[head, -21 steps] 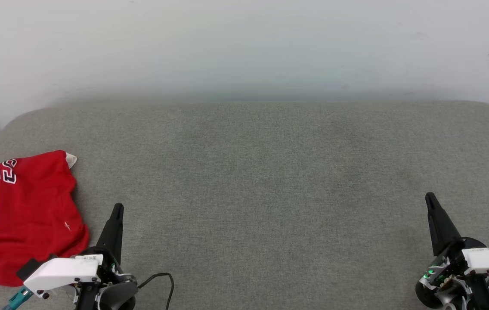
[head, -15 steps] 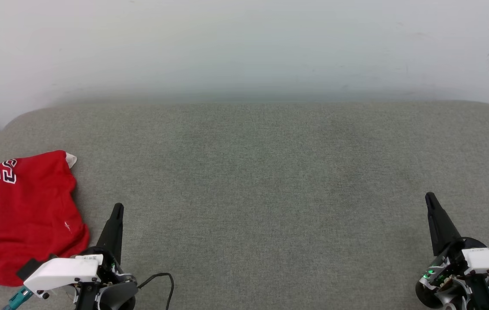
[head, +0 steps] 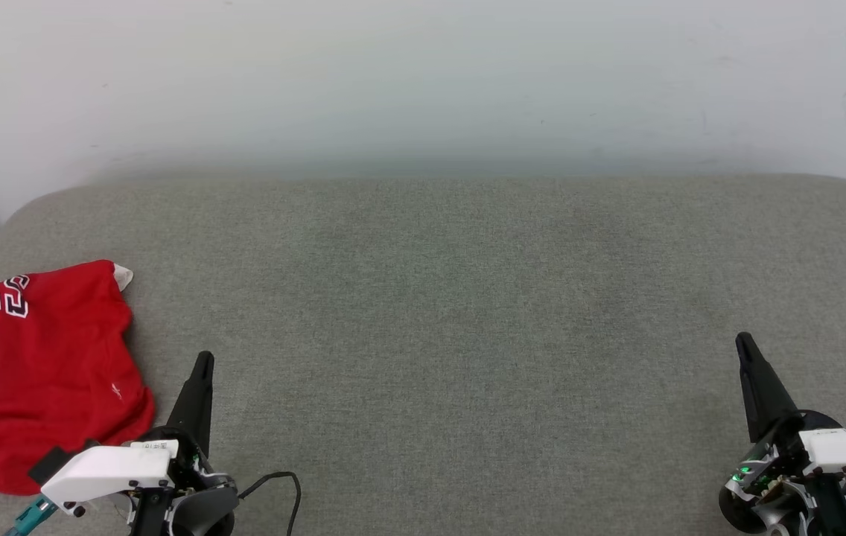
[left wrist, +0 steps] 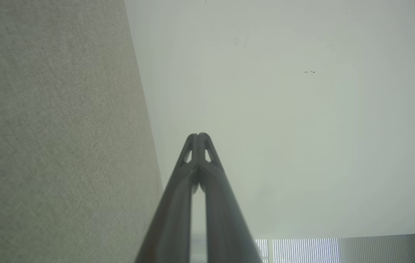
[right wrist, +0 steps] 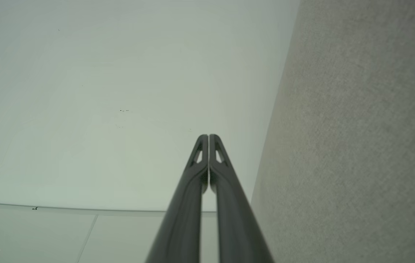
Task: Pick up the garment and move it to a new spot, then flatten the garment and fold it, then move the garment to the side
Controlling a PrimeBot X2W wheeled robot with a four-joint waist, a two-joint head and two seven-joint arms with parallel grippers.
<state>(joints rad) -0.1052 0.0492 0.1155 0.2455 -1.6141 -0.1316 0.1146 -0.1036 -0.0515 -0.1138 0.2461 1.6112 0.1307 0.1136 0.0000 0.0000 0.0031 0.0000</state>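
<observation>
Head view: the red shirt (head: 43, 365) lies crumpled at the left edge of the grey cushion (head: 468, 298), just beside my left pincer (head: 203, 359). My right pincer (head: 742, 341) is well apart from it. Left wrist view: my fingers (left wrist: 178, 197) are pressed together, empty. Right wrist view: my fingers (right wrist: 189, 197) are likewise closed on nothing.

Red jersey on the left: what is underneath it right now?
The red jersey lies bunched on the grey cushion, which shows beside it. A white bit of fabric pokes out at its far corner. Anything else beneath is covered by the red cloth.

Bare indoor room: grey upholstered cushion (head: 468, 335) against scuffed white wall (head: 423, 74).
</observation>
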